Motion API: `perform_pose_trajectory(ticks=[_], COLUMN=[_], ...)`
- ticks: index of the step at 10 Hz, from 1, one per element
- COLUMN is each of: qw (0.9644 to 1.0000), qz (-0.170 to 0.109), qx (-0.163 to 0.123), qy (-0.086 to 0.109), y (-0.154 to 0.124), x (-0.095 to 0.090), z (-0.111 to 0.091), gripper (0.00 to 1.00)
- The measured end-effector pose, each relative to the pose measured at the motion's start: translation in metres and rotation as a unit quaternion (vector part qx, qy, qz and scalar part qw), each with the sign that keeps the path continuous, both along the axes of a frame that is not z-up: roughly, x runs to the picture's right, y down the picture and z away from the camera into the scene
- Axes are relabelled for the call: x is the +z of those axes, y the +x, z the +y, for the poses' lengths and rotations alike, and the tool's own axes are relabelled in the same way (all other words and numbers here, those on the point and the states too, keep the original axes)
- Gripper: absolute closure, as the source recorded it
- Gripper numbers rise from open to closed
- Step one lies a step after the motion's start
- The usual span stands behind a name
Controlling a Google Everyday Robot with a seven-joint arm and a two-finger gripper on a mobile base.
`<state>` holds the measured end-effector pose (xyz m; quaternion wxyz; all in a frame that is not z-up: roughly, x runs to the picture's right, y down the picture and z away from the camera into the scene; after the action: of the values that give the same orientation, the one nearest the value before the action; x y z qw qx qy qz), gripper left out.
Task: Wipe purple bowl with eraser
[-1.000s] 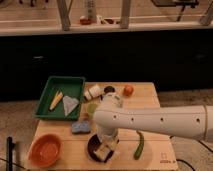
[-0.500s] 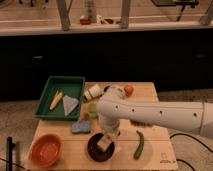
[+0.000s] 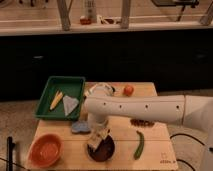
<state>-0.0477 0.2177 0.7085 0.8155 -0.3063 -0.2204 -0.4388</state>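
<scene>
Gripper sits at left rim of purple bowl. Eraser is right at its tip, over that rim; I cannot tell whether it is clamped. Printed mark on table corner, well right of gripper: unreadable.

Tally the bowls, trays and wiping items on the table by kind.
Bowls: 2 (purple bowl, orange bowl)
Trays: 1 (green tray)
Wiping items: 2 (eraser, blue-grey pad)
Total: 5
The gripper is at the purple bowl's left rim, by the eraser.
</scene>
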Motion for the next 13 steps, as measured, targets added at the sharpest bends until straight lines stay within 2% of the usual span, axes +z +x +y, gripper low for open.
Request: perform_pose_trajectory(ticks=[2,4,5,9,13], qw=[0.9996,0.9987,0.9986,0.9997,0.9999], qz=[-0.021,-0.033,-0.035,-0.012,0.001], qx=[-0.019,-0.039,-0.038,-0.023,-0.006], qy=[-0.002,-0.004,-0.002,0.001,0.009], y=[-0.018,-0.017,-0.016,0.021,0.035], x=[-0.006,-0.020,-0.024,-0.033,-0.029], z=[0.004,0.016,0.019,0.021,0.013], gripper=[1.00,1.00,1.00,1.00,1.00])
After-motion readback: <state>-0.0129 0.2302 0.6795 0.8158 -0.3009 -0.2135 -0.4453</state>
